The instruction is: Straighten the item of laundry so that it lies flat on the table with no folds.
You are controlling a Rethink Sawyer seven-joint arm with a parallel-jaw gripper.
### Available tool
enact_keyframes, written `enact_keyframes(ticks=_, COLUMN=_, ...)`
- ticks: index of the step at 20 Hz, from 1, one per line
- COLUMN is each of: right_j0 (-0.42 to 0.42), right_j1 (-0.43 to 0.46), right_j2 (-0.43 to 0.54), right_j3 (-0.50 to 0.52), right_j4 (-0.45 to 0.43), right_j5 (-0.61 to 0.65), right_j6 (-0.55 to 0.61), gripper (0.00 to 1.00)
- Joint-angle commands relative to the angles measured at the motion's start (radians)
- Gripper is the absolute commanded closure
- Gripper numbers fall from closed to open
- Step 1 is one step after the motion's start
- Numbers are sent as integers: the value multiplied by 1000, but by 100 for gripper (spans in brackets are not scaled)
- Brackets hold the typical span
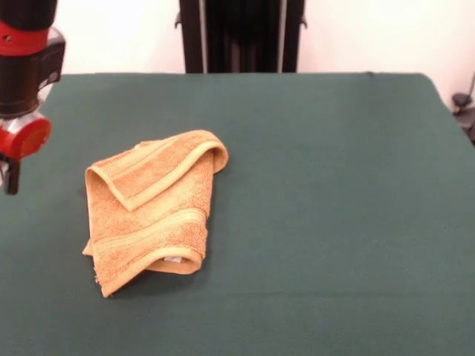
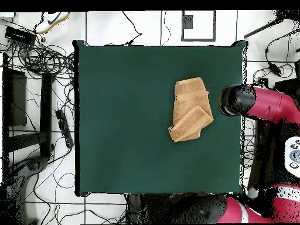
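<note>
A: The towel [image 1: 152, 208] — where does it sit?

B: On the green table [image 1: 334, 222], crumpled into a loose bundle. In the front view it lies left of centre; from overhead it sits toward the right side of the table [image 2: 129, 117], a little above the middle.

A: How is the towel [image 2: 190, 109] folded?

B: 1 end is turned over the top, so a woven band runs diagonally across the upper part. A 2nd band crosses the lower part, where the edge curls under into a roll. A small white label [image 1: 172, 259] peeks out from under that roll. The upper right corner bulges up in a rounded hump.

A: And the gripper?

B: The arm's red and black end hangs at the left edge of the front view, beside the towel and apart from it. The gripper [image 1: 10, 176] shows as 1 dark tip below the red part. I cannot tell whether it is wide or narrow. It holds nothing that I can see.

A: Overhead?

B: The arm's dark end [image 2: 234, 101] is just right of the towel, near the table's right edge.
</note>
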Motion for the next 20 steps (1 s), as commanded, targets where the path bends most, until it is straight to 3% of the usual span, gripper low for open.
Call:
enact_keyframes(ticks=1, right_j0=-25, right_j1=148, right_j2=230, right_j3=-99, right_j4=-102, right_j5=68, right_j6=-481, gripper=0)
enact_keyframes(ticks=5, right_j0=-29, right_j1=196, right_j2=280, right_j3=-162, right_j4=-168, right_j5=93, right_j6=-590, gripper=0)
enact_keyframes(ticks=8, right_j0=-56, right_j1=224, right_j2=324, right_j3=-170, right_j4=-112, right_j5=168, right_j6=-561, gripper=0)
enact_keyframes(ticks=12, right_j0=-45, right_j1=223, right_j2=314, right_j3=-172, right_j4=-83, right_j5=194, right_j6=-489, gripper=0)
enact_keyframes(ticks=17, right_j0=-53, right_j1=161, right_j2=327, right_j3=-86, right_j4=-27, right_j5=182, right_j6=-421, gripper=0)
enact_keyframes(ticks=20, right_j0=-37, right_j1=125, right_j2=300, right_j3=-50, right_j4=15, right_j5=230, right_j6=-309, gripper=0)
